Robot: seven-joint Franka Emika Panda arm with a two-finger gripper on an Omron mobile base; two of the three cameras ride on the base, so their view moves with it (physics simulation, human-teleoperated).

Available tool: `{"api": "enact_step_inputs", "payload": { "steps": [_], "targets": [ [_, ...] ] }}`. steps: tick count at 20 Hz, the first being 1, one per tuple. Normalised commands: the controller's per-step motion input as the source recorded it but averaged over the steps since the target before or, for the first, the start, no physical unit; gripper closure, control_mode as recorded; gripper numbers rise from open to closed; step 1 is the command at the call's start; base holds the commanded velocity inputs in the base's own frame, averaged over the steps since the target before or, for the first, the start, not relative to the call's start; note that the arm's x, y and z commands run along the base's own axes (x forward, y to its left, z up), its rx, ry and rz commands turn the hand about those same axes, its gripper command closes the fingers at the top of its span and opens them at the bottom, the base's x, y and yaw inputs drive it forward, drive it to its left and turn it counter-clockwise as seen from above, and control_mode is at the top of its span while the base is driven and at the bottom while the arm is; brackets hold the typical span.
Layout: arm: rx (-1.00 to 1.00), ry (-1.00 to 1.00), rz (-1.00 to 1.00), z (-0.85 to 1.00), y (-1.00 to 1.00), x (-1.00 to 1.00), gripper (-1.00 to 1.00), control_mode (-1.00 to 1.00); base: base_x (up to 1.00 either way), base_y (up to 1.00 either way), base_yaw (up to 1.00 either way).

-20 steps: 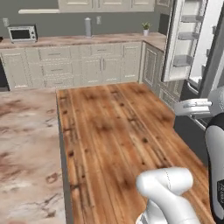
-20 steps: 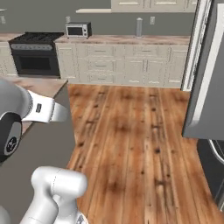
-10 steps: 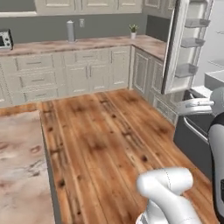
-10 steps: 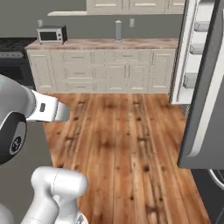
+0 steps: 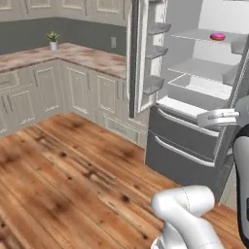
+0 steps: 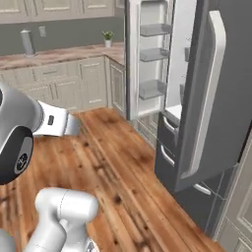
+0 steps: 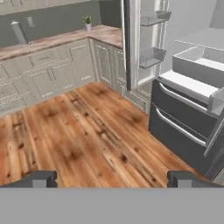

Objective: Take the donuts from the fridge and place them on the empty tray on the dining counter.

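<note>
Left base view: unlabelled pink donut [image 5: 217, 36], seemingly.

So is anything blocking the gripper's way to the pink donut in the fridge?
Nothing visible does. The fridge doors stand open, and the pink donut lies in plain sight on an upper shelf. The open gripper hangs over bare wood floor, well short of the fridge and lower than that shelf.

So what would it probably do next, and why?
Probably roll closer to the fridge and lift the open gripper toward the pink donut on the upper shelf; the doors stand open, and the hand points at the floor.
</note>
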Motion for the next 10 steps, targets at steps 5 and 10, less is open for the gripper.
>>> {"api": "enact_step_inputs", "payload": {
  "steps": [5, 10],
  "targets": [
    [0.0, 0.0, 0.0, 0.0, 0.0, 0.0, -1.0, 1.0, 1.0, 0.86, -0.72],
    [0.0, 0.0, 0.0, 0.0, 0.0, 0.0, -1.0, 1.0, 1.0, 0.85, -0.72]
  ]
}}
